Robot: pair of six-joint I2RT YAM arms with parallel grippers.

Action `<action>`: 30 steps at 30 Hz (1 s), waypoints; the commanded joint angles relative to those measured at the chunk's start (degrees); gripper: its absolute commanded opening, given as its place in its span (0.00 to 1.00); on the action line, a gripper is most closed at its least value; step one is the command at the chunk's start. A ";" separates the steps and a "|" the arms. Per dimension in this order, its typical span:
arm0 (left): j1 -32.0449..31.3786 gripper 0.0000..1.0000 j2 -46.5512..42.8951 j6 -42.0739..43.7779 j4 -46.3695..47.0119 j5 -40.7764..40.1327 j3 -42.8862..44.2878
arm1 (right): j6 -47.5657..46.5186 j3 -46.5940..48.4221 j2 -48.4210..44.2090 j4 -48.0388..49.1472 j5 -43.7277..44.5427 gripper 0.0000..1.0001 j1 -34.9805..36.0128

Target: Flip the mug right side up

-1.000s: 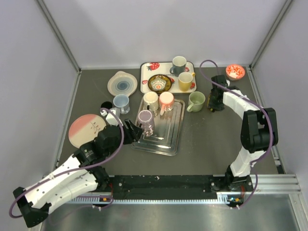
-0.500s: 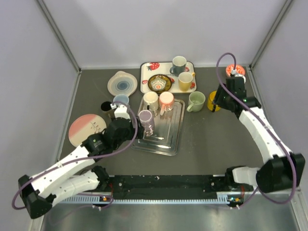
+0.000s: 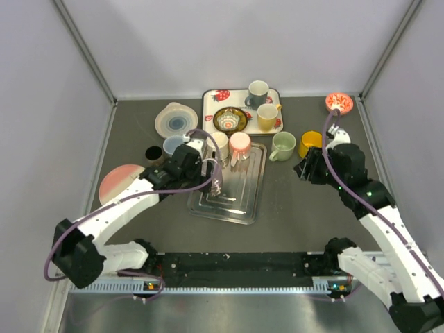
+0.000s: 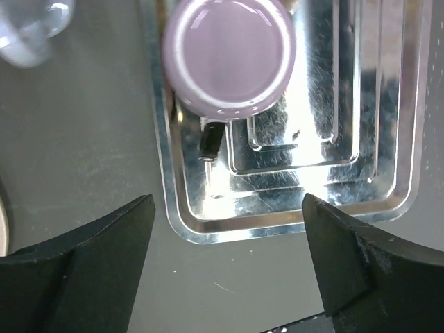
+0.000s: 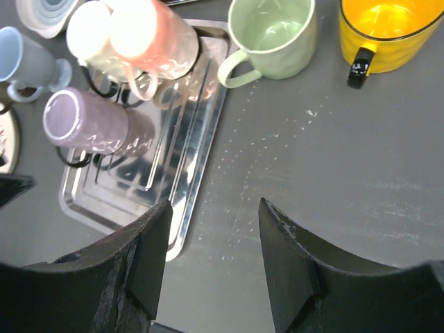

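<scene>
Left gripper [image 4: 229,208]: jaws spread wide, nothing held, hanging just short of the lilac mug [image 4: 229,54]. The mug stands base-up (not yet righted) at the left side of the steel tray [image 4: 361,173], near one end. Cream mug [image 5: 90,28] and pink mug [image 5: 156,38] are just beyond it. Green mug [image 5: 274,35] and yellow mug [image 5: 381,31] sit upright on the table. Right gripper [image 5: 215,208]: jaws apart, empty, beside the tray.
</scene>
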 commanded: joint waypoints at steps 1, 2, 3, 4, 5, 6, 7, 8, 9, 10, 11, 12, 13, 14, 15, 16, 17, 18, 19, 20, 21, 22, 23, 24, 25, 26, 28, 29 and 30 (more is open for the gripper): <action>0.26 0.89 5.84 7.33 1.48 8.12 4.61 | 0.28 -0.59 -3.67 1.25 -5.23 0.53 0.49; 0.26 0.88 8.12 8.38 1.57 9.44 5.13 | 0.28 -0.77 -4.63 1.25 -6.11 0.53 0.49; 0.26 0.87 9.18 9.00 1.66 9.45 5.92 | 0.54 -0.95 -5.08 1.25 -6.38 0.53 0.49; 0.26 0.85 10.15 9.44 1.57 9.36 6.28 | 0.54 -1.38 -5.52 1.25 -6.73 0.53 0.58; 0.34 0.84 12.07 10.41 1.40 9.54 6.80 | 0.54 -1.56 -6.04 1.25 -7.17 0.53 0.58; 0.52 0.83 13.05 10.76 0.70 9.45 7.77 | 0.63 -1.74 -6.22 1.25 -7.43 0.53 0.58; 0.61 0.82 13.76 11.03 0.60 9.10 8.12 | 0.63 -2.00 -6.40 1.25 -7.70 0.53 0.49; 0.87 0.82 14.98 11.73 0.52 8.58 8.21 | 0.71 -2.18 -6.57 1.25 -8.13 0.53 0.58; 1.04 0.82 15.34 11.91 0.34 8.14 8.56 | 0.54 -2.35 -6.58 1.25 -8.23 0.53 0.49; 1.31 0.81 15.96 12.00 0.43 7.96 8.74 | 0.63 -2.53 -6.58 1.25 -8.40 0.53 0.49; 2.01 0.81 16.31 12.17 0.34 7.96 8.92 | 0.63 -2.62 -6.58 1.25 -8.49 0.53 0.58; 2.27 0.81 16.57 12.35 0.51 8.04 9.01 | 0.54 -2.62 -6.49 1.25 -8.66 0.53 0.49; 2.89 0.81 17.01 12.52 0.51 7.78 9.01 | 0.54 -2.62 -6.31 1.25 -8.84 0.53 0.49; 3.24 0.80 17.45 12.96 0.51 7.69 9.09 | 0.45 -2.71 -6.31 1.42 -8.93 0.53 0.49; 3.50 0.79 17.80 13.23 0.60 7.87 9.27 | 0.54 -2.79 -6.05 1.51 -9.02 0.53 0.58; 4.03 0.79 18.50 13.40 0.95 7.78 9.36 | 0.63 -2.71 -5.96 1.60 -9.11 0.53 0.58; 4.30 0.77 18.86 13.75 1.13 8.04 9.45 | 0.71 -2.79 -5.87 1.77 -9.19 0.53 0.49; 4.39 0.75 19.21 13.93 1.30 8.48 9.79 | 0.72 -2.88 -5.70 1.95 -9.28 0.53 0.49; 4.56 0.74 20.08 14.02 1.57 8.66 9.88 | 0.72 -2.97 -5.70 2.04 -9.28 0.53 0.49; 4.65 0.73 20.35 14.11 1.83 8.83 9.97 | 0.72 -2.97 -5.52 2.04 -9.28 0.53 0.58; 4.74 0.72 20.70 14.19 2.09 9.01 10.32 | 0.80 -3.06 -5.52 2.04 -9.28 0.53 0.49; 4.91 0.70 21.66 14.28 2.27 9.27 10.59 | 0.80 -3.06 -5.43 2.12 -9.46 0.53 0.58; 5.09 0.69 22.11 14.46 2.53 9.45 10.76 | 0.89 -3.14 -5.43 2.12 -9.46 0.53 0.49; 5.18 0.65 22.46 14.55 2.45 9.54 11.46 | 0.98 -3.23 -5.43 2.30 -9.46 0.53 0.58; 5.44 0.63 23.16 14.63 2.45 9.54 11.73 | 0.89 -3.41 -5.43 2.30 -9.46 0.53 0.58; 5.53 0.60 23.43 14.72 2.45 11.28 12.43 | 1.07 -3.50 -5.26 2.30 -9.46 0.53 0.49; 5.53 0.54 24.13 14.98 2.36 12.08 13.05 | 1.07 -3.76 -5.43 2.74 -9.55 0.53 0.58; 5.53 0.52 24.40 14.90 2.10 12.44 13.75 | 0.89 -3.76 -5.09 2.83 -9.55 0.53 0.58; 5.53 0.50 24.66 14.99 1.75 12.44 13.93 | 0.80 -3.76 -4.91 2.83 -9.46 0.53 0.58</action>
